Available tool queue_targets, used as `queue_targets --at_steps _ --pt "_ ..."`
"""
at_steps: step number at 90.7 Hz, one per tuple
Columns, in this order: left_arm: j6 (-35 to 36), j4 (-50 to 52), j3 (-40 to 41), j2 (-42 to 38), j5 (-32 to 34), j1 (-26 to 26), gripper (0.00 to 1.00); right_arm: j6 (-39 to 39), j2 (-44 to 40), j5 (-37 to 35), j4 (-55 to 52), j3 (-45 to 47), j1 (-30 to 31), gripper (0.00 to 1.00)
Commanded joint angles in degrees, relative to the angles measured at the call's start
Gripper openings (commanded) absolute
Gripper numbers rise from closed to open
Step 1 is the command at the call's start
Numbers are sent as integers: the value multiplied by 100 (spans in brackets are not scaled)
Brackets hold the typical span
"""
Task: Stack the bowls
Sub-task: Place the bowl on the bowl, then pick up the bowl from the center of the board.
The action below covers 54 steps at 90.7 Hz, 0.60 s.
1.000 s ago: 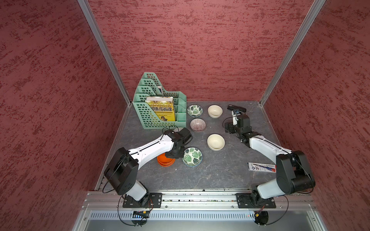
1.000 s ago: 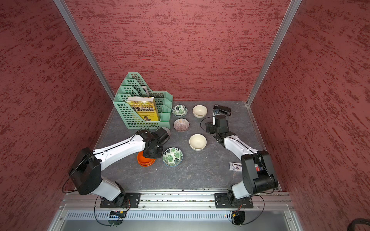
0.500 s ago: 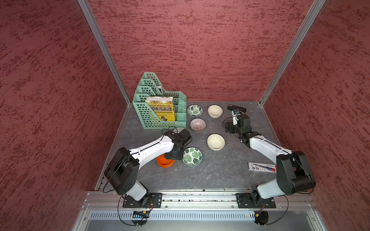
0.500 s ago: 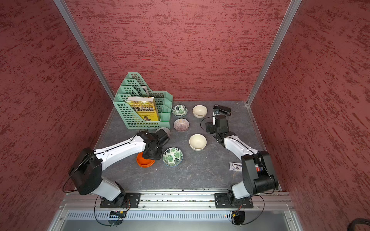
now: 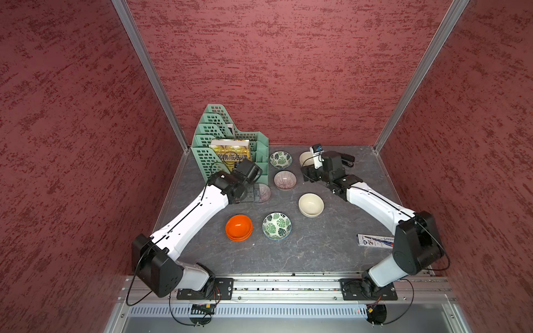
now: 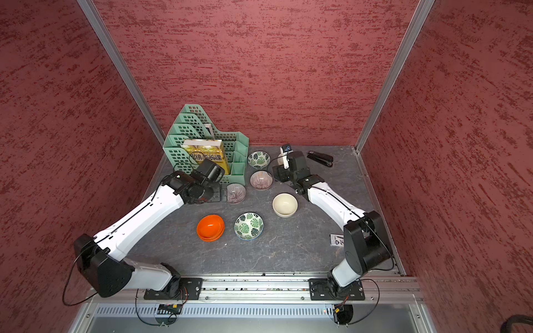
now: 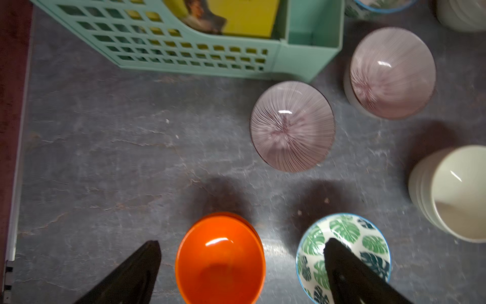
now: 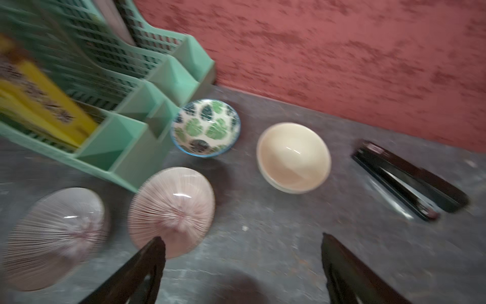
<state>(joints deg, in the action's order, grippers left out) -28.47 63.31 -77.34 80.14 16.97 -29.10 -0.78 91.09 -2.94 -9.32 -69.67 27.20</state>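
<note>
**Bowls on the table, both grippers spread and empty**

Two orange bowls (image 5: 238, 227) are seen nested at the near left of the grey table (image 5: 317, 253). Of the lower one only a thin rim is shown. Just to their right a near leaf bowl (image 5: 276, 229) is placed, and further right a middle cream bowl (image 5: 311, 204).

The left gripper (image 7: 243, 242) is seen with its fingers wide apart and nothing between them. In its wrist view the orange bowls are cut off by the picture edge, and one finger (image 7: 349, 276) covers part of the near leaf bowl.

In both top views the left lined bowl (image 5: 264, 192) is partly hidden under this gripper. The right lined bowl (image 5: 285, 180) and the far leaf bowl (image 5: 280, 159) are fully seen beside the green rack (image 5: 207, 144).

The right gripper (image 8: 242, 237) is also spread and holds nothing. Its wrist view is blurred. The far cream bowl (image 5: 305, 158) is half hidden behind the right wrist, as is the stapler (image 5: 349, 159). A packet (image 5: 372, 240) at the near right is partly covered by the right arm, and its print cannot be read.
</note>
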Motion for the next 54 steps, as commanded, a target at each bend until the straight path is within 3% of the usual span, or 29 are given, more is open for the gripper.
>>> queue_targets --at_steps 1,18,33,54 --pt "522 -214 -81 38 102 586 100 -346 296 376 -787 -453 603 93" --pt "649 -703 -80 89 770 899 100 -816 1058 490 -1486 -1009 1403 88" --pt "599 -1120 97 7 494 1207 100 -1170 1524 440 -1654 -1227 1604 84" --pt "763 -1374 327 -243 408 1117 100 -1484 2115 293 -1618 -1646 1672 77"
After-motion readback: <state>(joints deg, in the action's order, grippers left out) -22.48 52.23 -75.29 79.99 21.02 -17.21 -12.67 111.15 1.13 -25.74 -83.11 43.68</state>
